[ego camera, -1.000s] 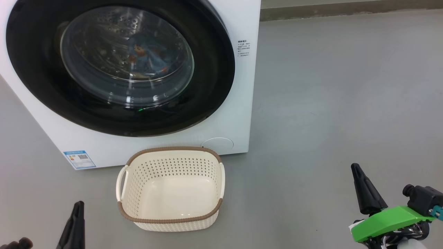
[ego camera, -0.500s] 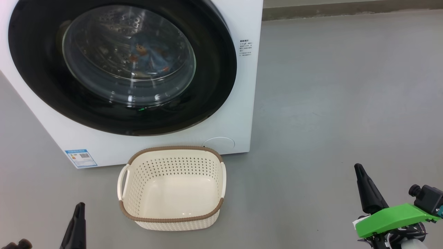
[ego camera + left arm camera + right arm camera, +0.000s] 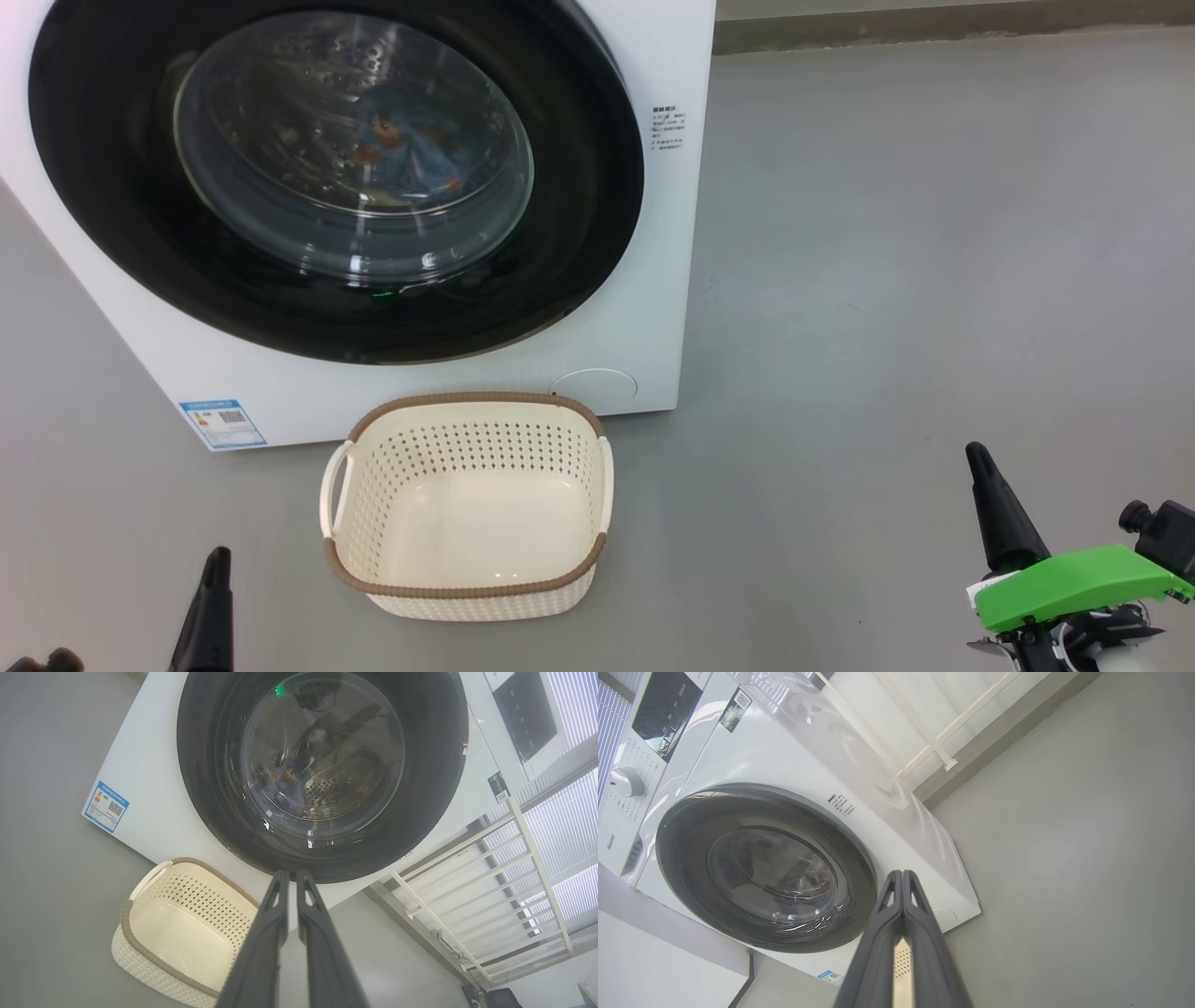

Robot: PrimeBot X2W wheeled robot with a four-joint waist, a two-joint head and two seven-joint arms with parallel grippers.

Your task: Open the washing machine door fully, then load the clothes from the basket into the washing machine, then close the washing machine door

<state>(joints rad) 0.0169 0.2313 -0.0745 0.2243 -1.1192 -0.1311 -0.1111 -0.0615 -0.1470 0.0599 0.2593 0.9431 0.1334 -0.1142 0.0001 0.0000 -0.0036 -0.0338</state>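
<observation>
The white washing machine (image 3: 653,308) stands at the upper left, its round black-rimmed door (image 3: 579,233) closed against the front. Through the glass bowl I see light blue printed clothes (image 3: 411,149) lying in the drum, also visible in the left wrist view (image 3: 287,784). The cream basket (image 3: 467,509) sits on the floor just before the machine with nothing in it. My left gripper (image 3: 215,560) is shut at the lower left, left of the basket. My right gripper (image 3: 976,455) is shut at the lower right, well away from the machine.
Grey floor (image 3: 887,280) stretches to the right of the machine up to a skirting at the back wall. A white railing (image 3: 467,877) and blinds stand beside the machine. A blue energy label (image 3: 222,425) marks its lower left corner.
The whole head view has shifted slightly right and up, so the camera moved. The right gripper sits a little lower and further right. Door, clothes and basket are unchanged.
</observation>
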